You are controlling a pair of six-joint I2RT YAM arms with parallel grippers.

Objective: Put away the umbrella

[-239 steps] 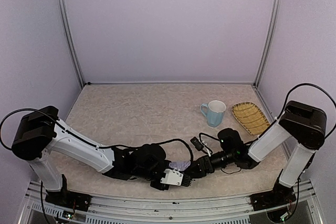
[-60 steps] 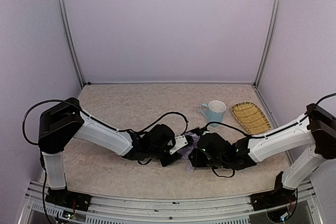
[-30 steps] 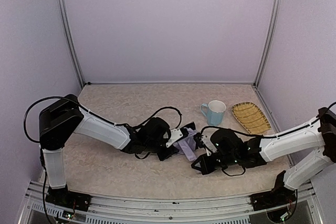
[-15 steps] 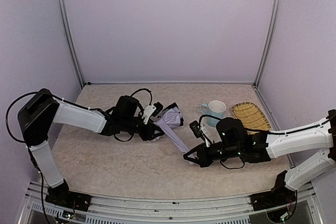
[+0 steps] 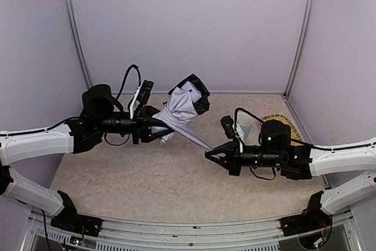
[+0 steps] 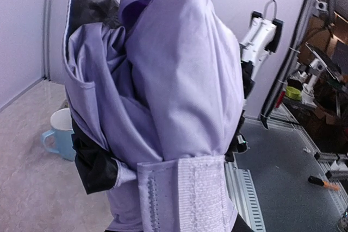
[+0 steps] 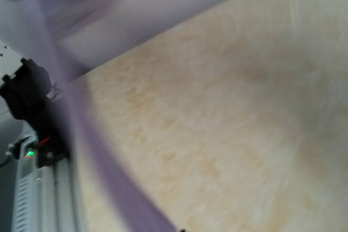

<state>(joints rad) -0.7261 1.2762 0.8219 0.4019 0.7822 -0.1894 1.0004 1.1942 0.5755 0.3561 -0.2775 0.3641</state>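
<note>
The pale lavender umbrella [image 5: 183, 105] is held up in the air over the back left of the table. My left gripper [image 5: 160, 126] is shut round its lower end. Its bunched fabric fills the left wrist view, with black patches and a velcro strap tab [image 6: 187, 194] at the bottom. A long lavender strap [image 5: 194, 138] runs taut from the bundle down to my right gripper [image 5: 210, 155], which is shut on its end. In the right wrist view the strap [image 7: 109, 180] is a blurred band across the left, and the fingers do not show.
A light blue mug [image 5: 244, 123] stands behind my right arm and also shows in the left wrist view as the mug [image 6: 61, 132]. A woven yellow tray [image 5: 276, 120] lies beside it at the back right, mostly hidden. The beige tabletop [image 5: 129, 174] lies below both arms.
My left arm has swung up and back to the left, lifting the umbrella off the table. The right gripper has risen slightly, and the strap now stretches taut between them.
</note>
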